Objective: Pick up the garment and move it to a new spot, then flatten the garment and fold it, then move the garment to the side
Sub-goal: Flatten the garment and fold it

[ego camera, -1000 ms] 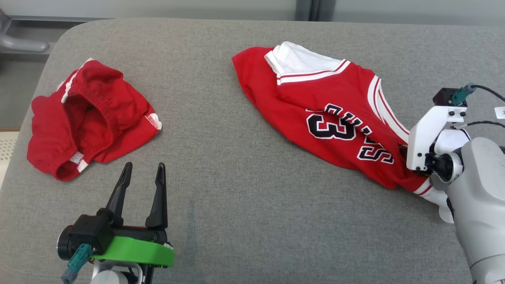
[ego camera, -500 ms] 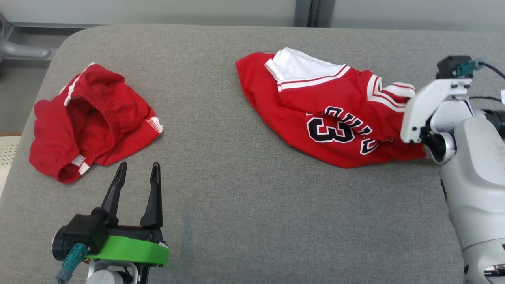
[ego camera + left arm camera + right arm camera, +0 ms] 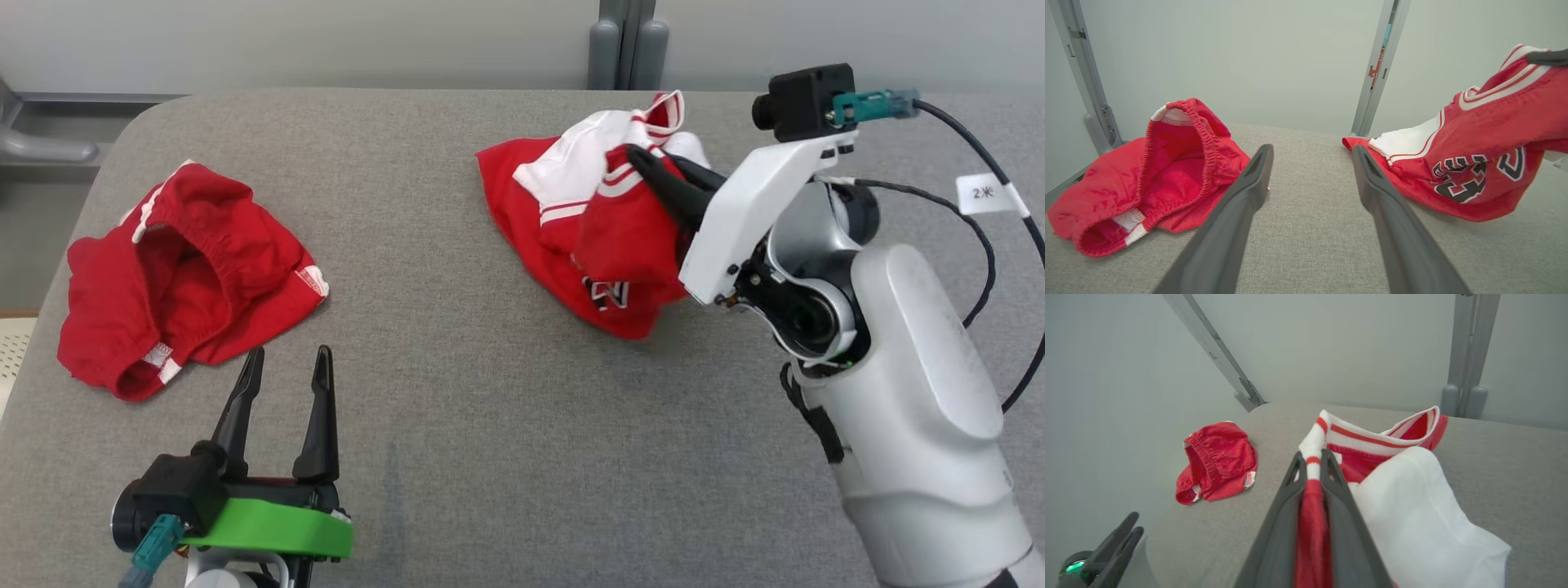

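While the right end effector (image 3: 641, 155) pinches one jersey (image 3: 620, 245), left end effector (image 3: 291, 353) spread open, one pair of shorts (image 3: 204, 245) apart.

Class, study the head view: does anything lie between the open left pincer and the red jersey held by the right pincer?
Nothing visible does. Only bare grey table lies between the left pincer and the jersey, gripped by the right pincer at its striped trim. The red shorts sit further left, off that line.
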Controlling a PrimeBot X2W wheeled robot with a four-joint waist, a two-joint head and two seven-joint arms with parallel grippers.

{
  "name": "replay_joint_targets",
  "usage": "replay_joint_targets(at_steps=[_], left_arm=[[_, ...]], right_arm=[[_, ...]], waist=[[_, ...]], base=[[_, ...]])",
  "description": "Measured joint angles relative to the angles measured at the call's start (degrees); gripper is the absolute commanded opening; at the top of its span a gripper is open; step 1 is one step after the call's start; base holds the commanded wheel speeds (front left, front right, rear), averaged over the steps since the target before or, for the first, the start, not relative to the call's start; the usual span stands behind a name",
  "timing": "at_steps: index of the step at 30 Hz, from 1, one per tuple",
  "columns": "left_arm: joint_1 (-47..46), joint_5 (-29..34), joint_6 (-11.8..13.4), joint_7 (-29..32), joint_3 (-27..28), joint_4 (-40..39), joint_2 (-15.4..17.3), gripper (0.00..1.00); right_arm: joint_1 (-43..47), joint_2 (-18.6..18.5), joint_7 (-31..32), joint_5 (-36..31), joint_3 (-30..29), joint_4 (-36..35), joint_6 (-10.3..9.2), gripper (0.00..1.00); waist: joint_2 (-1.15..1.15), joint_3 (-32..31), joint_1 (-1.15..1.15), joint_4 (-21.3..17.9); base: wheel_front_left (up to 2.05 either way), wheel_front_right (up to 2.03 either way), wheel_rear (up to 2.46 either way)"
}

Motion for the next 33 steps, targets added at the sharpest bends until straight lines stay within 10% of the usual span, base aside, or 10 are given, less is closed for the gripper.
replay_joint_targets(at_steps=[4, 19, 20, 21, 33], left_arm=[[0.3, 0.0, 0.0, 0.0, 0.3, -0.2, -0.1, 1.00], [0.4, 0.1, 0.0, 0.0, -0.5, -0.4, -0.1, 1.00], [0.4, 0.1, 0.0, 0.0, -0.5, -0.4, 0.0, 1.00], [0.4, 0.1, 0.0, 0.0, -0.6, -0.3, 0.1, 1.00], [0.7, 0.1, 0.0, 0.0, 0.4, 0.3, 0.4, 1.00]], right_arm=[[3.5, 1.4, -1.8, 10.9, -3.0, -7.4, -0.01, 0.00], [9.8, -3.0, -16.3, -17.1, -23.3, 12.6, 0.01, 0.00], [9.8, -3.3, -17.5, -18.6, -24.2, 14.4, 0.01, 0.62], [9.8, -3.9, -18.9, -20.8, -24.8, 16.5, 0.00, 1.00], [9.9, -4.2, -34.7, -31.6, -23.6, 18.3, -0.01, 1.00]], waist=[[0.00, 0.1, 0.00, -0.5], [0.00, 0.8, 0.00, -1.7], [0.00, 0.9, 0.00, -1.8], [0.00, 1.0, 0.00, -1.8], [0.00, -0.7, 0.00, -3.0]], base=[[0.00, 0.00, 0.00], [0.00, 0.00, 0.00], [0.00, 0.00, 0.00], [0.00, 0.00, 0.00], [0.00, 0.00, 0.00]])
